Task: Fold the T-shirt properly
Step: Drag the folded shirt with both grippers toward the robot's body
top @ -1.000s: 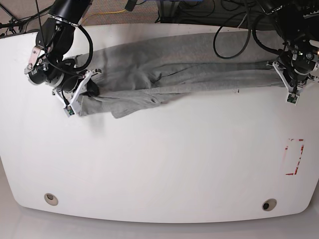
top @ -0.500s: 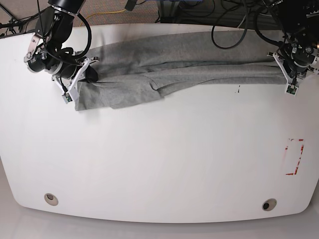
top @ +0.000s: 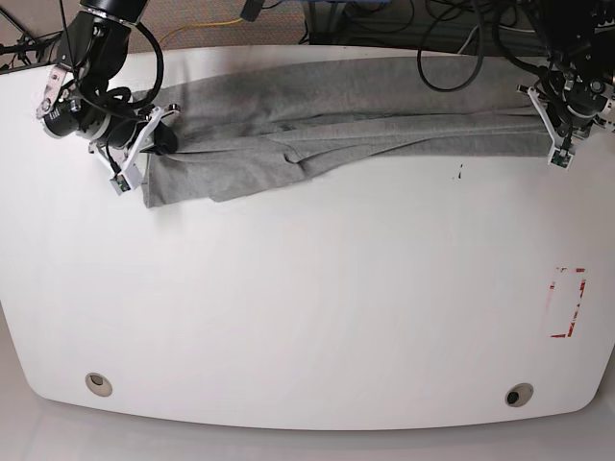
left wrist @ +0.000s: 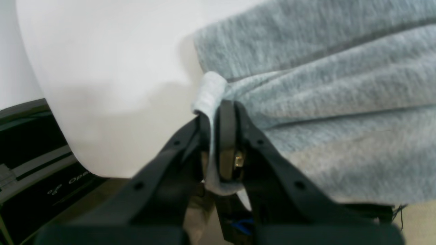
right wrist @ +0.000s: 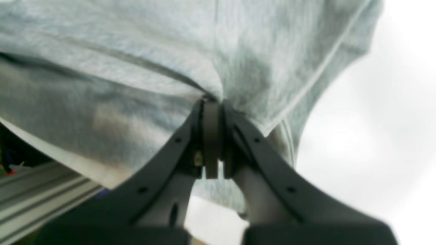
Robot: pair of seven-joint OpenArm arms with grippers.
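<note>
The heather-grey T-shirt [top: 336, 115] lies stretched in a long band across the far part of the white table [top: 307, 307]. My left gripper [top: 554, 137], at the right of the base view, is shut on the shirt's right end; the left wrist view shows a fold of cloth [left wrist: 211, 92] pinched between the fingers [left wrist: 226, 136]. My right gripper [top: 159, 134], at the left of the base view, is shut on the shirt's left end; in the right wrist view the cloth [right wrist: 170, 61] bunches into the closed fingertips [right wrist: 212, 115]. A sleeve-like flap [top: 207, 178] hangs toward the front.
A red marked rectangle [top: 567, 303] is on the table at the right. Two round holes [top: 96, 384] [top: 519, 395] sit near the front edge. A small dark mark [top: 459, 175] lies just in front of the shirt. Cables [top: 452, 38] run behind the table.
Both grippers have moved toward the back of the table and apart, still holding the shirt. The shirt is pulled straighter and lies farther back.
</note>
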